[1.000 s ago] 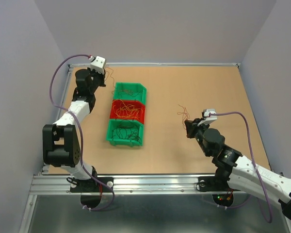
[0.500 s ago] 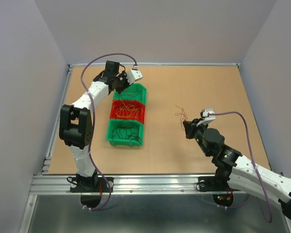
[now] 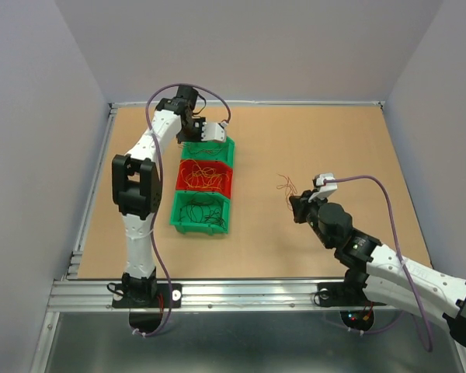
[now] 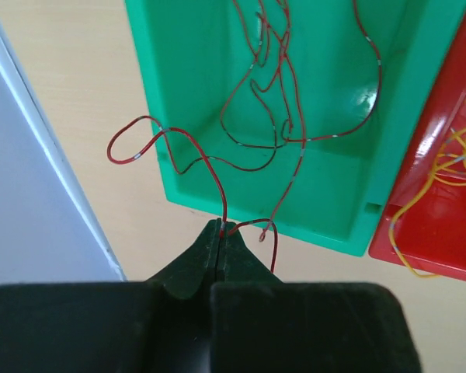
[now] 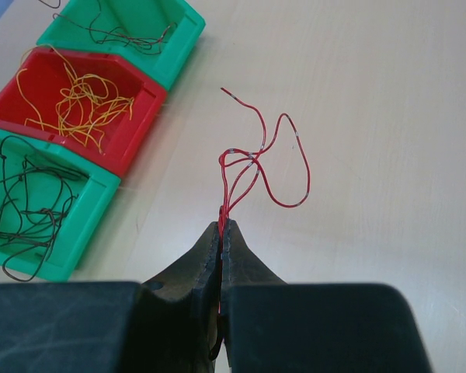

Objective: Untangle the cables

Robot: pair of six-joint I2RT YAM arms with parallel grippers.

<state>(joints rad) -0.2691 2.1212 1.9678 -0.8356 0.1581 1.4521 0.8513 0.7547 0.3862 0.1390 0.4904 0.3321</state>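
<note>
Left wrist view showed the left pincer [image 4: 221, 229] pressed together on a hair-thin red wire [image 4: 168, 132], nipped at the very tips. The strand looped out to the left of the tips. Just ahead of them stood a green plastic bin [image 4: 326, 210] with more red strands curled inside; whether the held one joined those could not be told.

Such wire looked nearly weightless, limp yet springy, and slick. It would likely slip from a loose pinch or snag on its neighbours, so a hold near a free end, away from crossings, seemed best. The bin's near wall, right before the tips, could catch a dragged loop.

To the right of that pincer sat a red plastic bin [image 4: 443, 225] of orange-yellow wires [image 4: 456, 151].

Farther right, the right pincer [image 5: 221, 229] was likewise clamped tight, pinching a bunched red strand [image 5: 250, 159] whose loops spread over the tan tabletop [image 5: 388, 116] just ahead of its tips. Well off to its left, a second green bin [image 5: 93, 217] held dark wires [image 5: 27, 210].
</note>
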